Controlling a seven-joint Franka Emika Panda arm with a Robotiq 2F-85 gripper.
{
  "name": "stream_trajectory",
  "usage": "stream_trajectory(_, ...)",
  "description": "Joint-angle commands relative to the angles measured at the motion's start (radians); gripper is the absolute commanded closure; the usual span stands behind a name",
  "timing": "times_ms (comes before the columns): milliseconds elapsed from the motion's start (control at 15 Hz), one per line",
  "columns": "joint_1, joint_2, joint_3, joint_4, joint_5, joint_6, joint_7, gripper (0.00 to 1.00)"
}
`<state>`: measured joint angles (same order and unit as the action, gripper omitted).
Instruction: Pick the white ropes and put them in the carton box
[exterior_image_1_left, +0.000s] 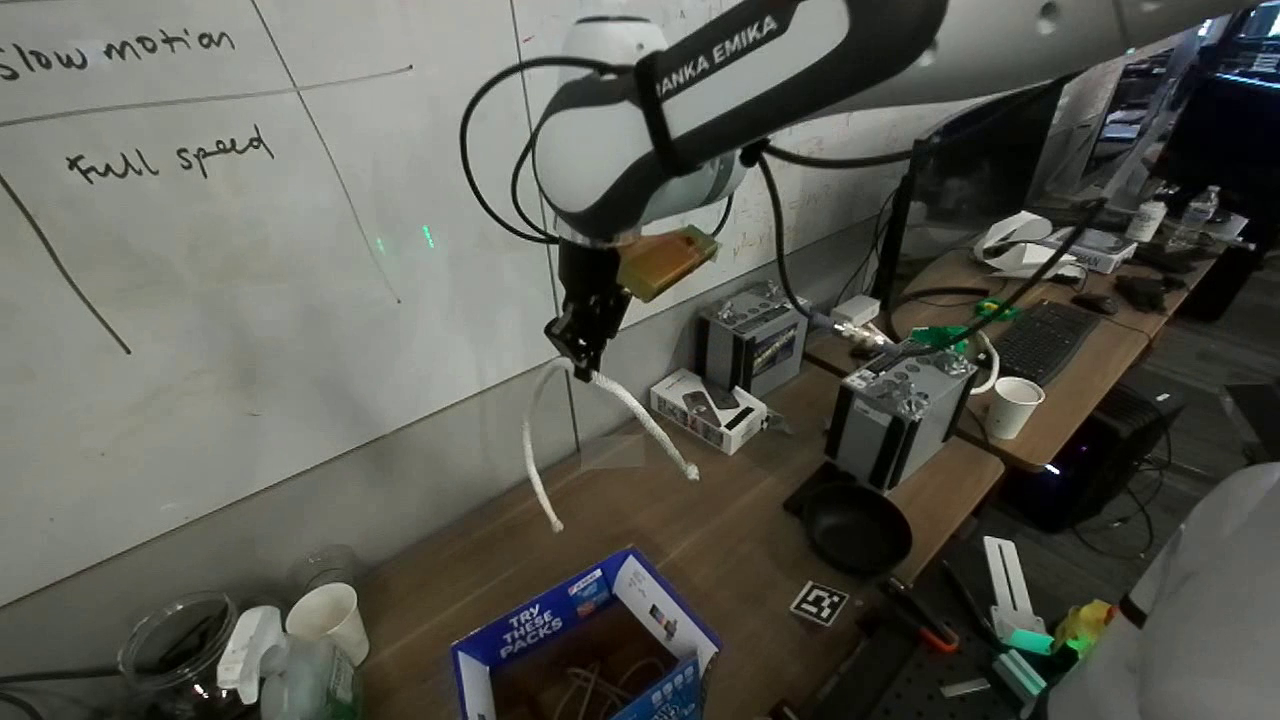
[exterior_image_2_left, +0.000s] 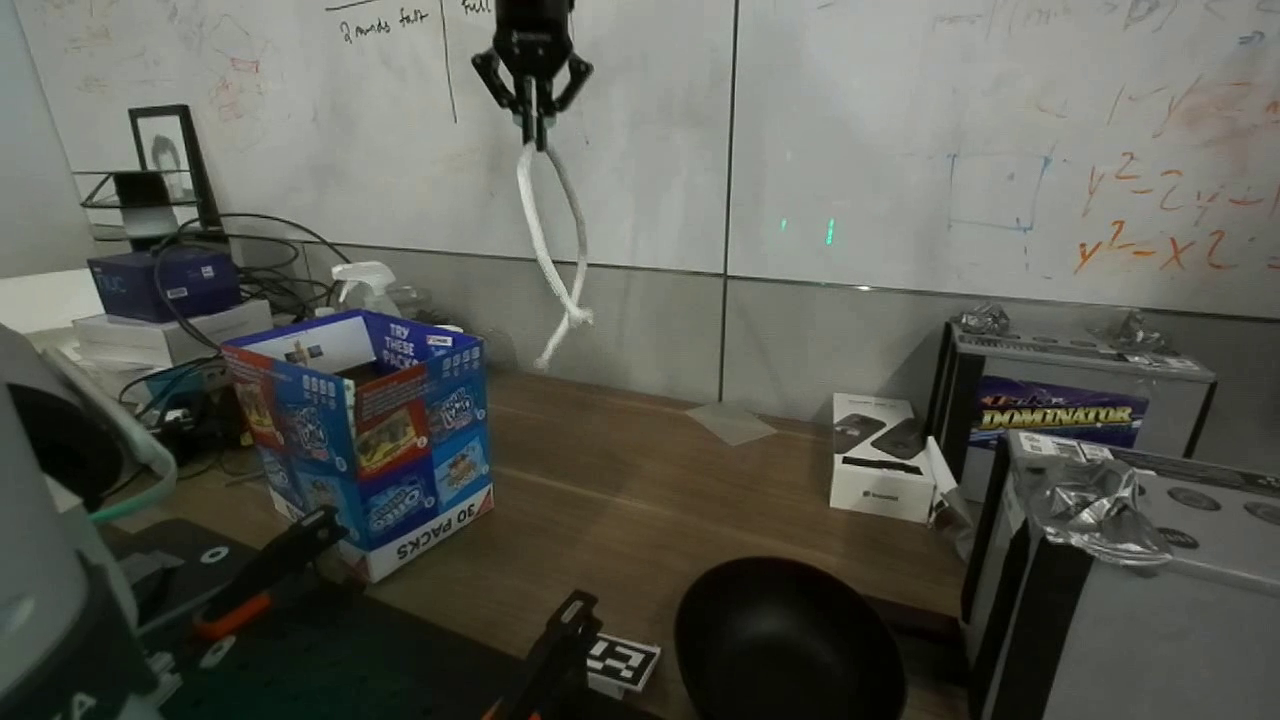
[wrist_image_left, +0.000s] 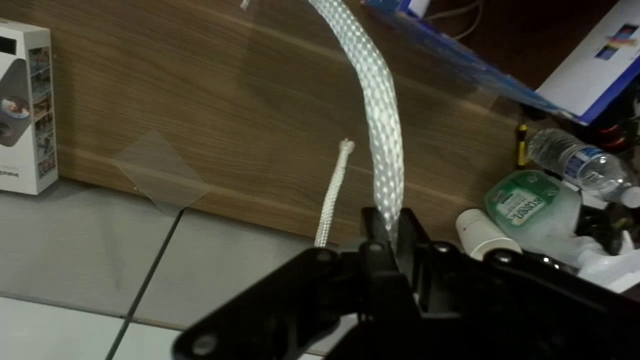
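Observation:
My gripper is shut on a white rope, high above the table. In an exterior view, the gripper grips the rope near its middle, and both ends hang down. In the wrist view, the rope comes out from between the fingertips; its other end hangs behind the gripper. The carton box stands open on the table, below the rope and off to one side. It also shows in an exterior view and the wrist view. Thin white cord lies inside it.
A whiteboard wall stands close behind the table. A black pan, a small white product box and grey battery-like boxes stand on the table. Near the carton box are a paper cup and a spray bottle.

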<state>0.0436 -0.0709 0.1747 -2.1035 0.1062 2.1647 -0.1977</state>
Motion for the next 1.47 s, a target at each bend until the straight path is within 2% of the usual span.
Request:
stream_trajectory(0, 0.07, -0.185, 0.001, -0.021, -0.014, -0.148, 0.037, 0.87)
stream_trajectory(400, 0.191, -0.376, 0.034, 0.059, 0.005, -0.495, 0.02, 0.88)
stream_trajectory(533, 0.227, -0.419, 0.048, 0.077, 0.015, -0.572, 0.018, 0.88)
stream_trajectory(667, 0.253, -0.449, 0.063, 0.079, 0.02, -0.601, 0.022, 0.88)
stream_trajectory(1067, 0.304, -0.447, 0.074, 0.027, 0.006, -0.487, -0.075, 0.88)
stream_trajectory(1400, 0.308, -0.402, 0.063, -0.038, 0.009, -0.428, -0.133, 0.88)
